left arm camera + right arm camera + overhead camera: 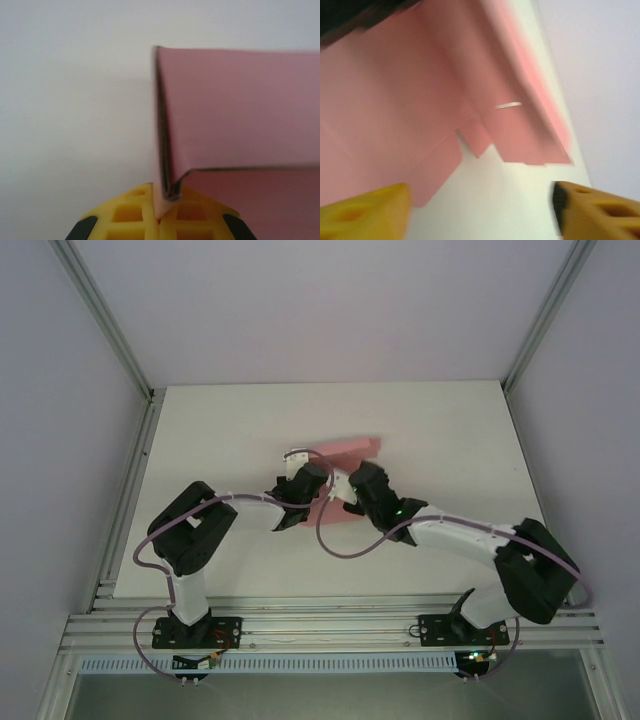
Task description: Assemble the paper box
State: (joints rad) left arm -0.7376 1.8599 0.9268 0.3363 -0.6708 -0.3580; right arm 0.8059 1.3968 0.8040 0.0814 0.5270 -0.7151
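Pinching a folded edge of the paper box (240,110), the left end effector (160,217) is closed on it at the middle of the desk (220,440). The box's long axis runs left to right. The right end effector (480,210), wide open and empty, faces the tabbed flaps just ahead.

White table (220,430), seen from above inside a pale-walled enclosure, its matt top running back to the far wall. Aluminium rails (330,625) line the near edge, and the left arm's base (195,630) and the right arm's base (465,628) are bolted onto them. A further metal strip (125,500) borders the left side. Near the middle of the top is 1 pink paper box (350,448), partly folded. In the left wrist view 1 panel stands upright; in the right wrist view tabbed flaps spread low over the white surface. Whether it rests flat cannot be told.
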